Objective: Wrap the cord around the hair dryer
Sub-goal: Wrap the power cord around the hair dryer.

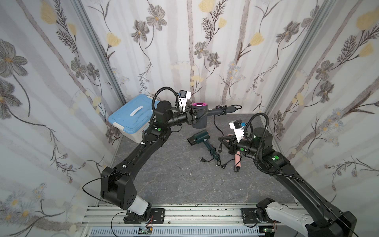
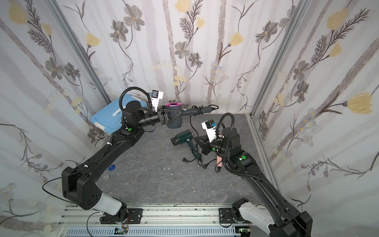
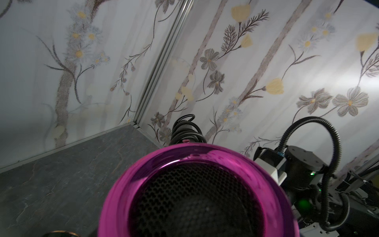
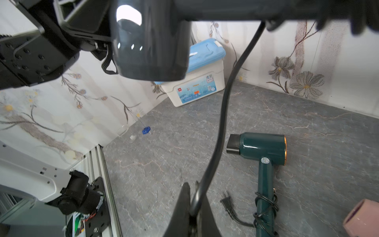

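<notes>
My left gripper is shut on the barrel of a dark grey hair dryer with a magenta rear ring, holding it above the table. Its handle points right, with turns of black cord wound round its far end. From there the cord hangs down to my right gripper, which is shut on it low over the table. In the left wrist view the dryer's mesh hides my left fingers.
A green hair dryer lies mid-table, its own cord wound on its handle and its plug beside it. A pink hair dryer lies partly under my right arm. A blue-lidded box stands at the back left. A small blue piece lies near the left wall.
</notes>
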{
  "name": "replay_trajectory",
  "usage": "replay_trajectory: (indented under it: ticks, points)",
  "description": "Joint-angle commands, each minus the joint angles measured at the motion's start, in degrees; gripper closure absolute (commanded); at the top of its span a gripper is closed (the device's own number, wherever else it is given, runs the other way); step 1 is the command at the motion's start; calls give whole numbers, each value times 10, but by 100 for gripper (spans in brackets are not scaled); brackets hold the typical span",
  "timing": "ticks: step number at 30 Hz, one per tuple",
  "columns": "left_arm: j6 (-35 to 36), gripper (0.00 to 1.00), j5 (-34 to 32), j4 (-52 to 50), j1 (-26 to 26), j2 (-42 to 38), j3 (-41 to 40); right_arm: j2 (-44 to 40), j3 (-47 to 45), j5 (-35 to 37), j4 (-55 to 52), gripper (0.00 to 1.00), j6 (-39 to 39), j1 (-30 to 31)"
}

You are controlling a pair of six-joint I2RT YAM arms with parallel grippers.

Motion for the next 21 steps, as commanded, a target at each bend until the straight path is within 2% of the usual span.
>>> replay_trajectory:
  ticks: [1, 6, 9, 17, 21]
  points:
    - [135, 100, -11, -156, -11, 8, 14, 33, 94, 101, -182, 100, -99, 29]
    - [221, 100, -17, -272, -41, 20, 52, 113, 279, 209, -350, 100, -186, 64]
    - [259, 100, -18, -322, -56, 23, 59, 138, 345, 267, -385, 100, -215, 68]
    - [314, 100, 44, -384, -95, 17, 62, 176, 394, 355, -337, 100, -286, 64]
    - [331, 100, 80, -400, -113, 7, 65, 206, 382, 341, -307, 100, -321, 47]
